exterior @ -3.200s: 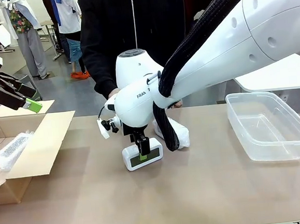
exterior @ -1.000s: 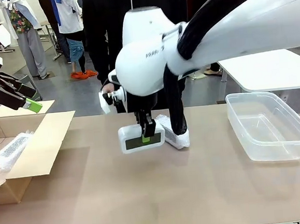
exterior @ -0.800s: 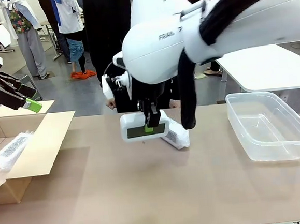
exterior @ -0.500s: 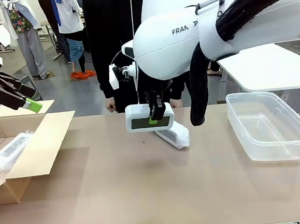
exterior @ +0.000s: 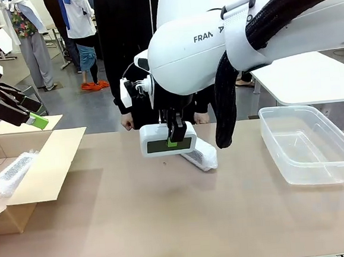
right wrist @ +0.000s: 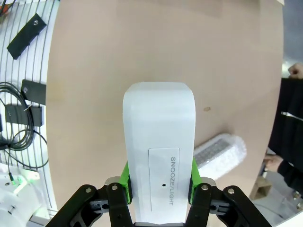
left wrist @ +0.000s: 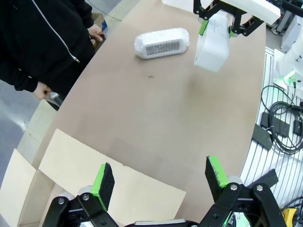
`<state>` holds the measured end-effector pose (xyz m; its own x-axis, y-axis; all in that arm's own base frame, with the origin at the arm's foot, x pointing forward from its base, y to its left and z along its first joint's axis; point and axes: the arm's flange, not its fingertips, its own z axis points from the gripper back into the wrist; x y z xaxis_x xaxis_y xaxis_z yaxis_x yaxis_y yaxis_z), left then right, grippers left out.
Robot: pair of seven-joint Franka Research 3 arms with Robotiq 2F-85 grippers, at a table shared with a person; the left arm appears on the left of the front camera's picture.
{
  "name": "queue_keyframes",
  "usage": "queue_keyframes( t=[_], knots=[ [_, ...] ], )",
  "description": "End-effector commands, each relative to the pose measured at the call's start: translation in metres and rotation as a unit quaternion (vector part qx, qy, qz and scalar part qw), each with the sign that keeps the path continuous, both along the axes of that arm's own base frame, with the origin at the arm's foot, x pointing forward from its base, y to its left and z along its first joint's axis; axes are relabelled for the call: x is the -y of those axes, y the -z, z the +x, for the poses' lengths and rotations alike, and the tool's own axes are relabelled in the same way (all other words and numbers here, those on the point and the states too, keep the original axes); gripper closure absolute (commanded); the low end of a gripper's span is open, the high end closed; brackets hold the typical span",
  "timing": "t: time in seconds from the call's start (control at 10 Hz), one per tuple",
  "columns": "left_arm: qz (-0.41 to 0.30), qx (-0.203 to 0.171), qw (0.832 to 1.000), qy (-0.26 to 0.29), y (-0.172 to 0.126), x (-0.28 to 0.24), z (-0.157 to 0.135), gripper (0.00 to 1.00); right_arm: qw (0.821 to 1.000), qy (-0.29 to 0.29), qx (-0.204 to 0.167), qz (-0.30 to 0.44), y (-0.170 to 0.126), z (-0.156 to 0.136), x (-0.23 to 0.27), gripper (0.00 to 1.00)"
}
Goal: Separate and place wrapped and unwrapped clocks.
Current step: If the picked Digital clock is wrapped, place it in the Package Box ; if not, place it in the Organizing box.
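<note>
Right jaws: closed on the unwrapped clock, at the end of the right arm, which reaches in from the right across the middle of the surface.
Grip: one green pad presses the clock's display face and the other presses its back, about midway along its length. In the front view a green pad shows over the dark screen.
Unwrapped clock: hangs under the right jaws, clear of the surface, with its long side level and its dark grey display turned toward the robot's side. The top face, printed "SNOOZE/LIGHT", looks up between the fingers.
Wrapped clock: lies flat on the surface just behind and to the right of the held clock, lower than it and outside the right jaws. The wrist views show it as a bubble-wrapped bundle.
Second wrapped clock: lies inside the cardboard box at the left edge, well apart from the right jaws.
Left jaws: spread wide and holding nothing. Their green-padded fingers hover above the box's flap, with the second wrapped clock below them.
Clear plastic tub: stands on the right side of the surface, well apart from the held clock.
Person: stands at the far edge in a black jacket, both hands near the surface behind the held clock.
</note>
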<state>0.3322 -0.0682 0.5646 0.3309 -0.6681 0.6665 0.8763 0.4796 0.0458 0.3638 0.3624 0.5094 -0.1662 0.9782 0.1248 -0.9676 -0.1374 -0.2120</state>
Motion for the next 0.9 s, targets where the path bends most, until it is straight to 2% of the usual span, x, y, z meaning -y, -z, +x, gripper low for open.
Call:
queue_keyframes(
  t=[0.0,0.7,0.8],
  knots=[
    [-0.008,0.002,1.000,0.002,-0.0005,0.0018,0.0013,0.00,1.000,-0.005,0.001,-0.005,-0.0024,0.0021,0.0029,0.82],
    [-0.008,0.002,1.000,0.002,-0.0005,0.0018,0.0013,0.00,1.000,-0.005,0.001,-0.005,-0.0024,0.0021,0.0029,0.82],
    [-0.008,0.002,1.000,0.002,-0.0005,0.0018,0.0013,0.00,1.000,0.001,0.000,0.000,-0.0004,0.0011,0.0013,0.49]
  ],
)
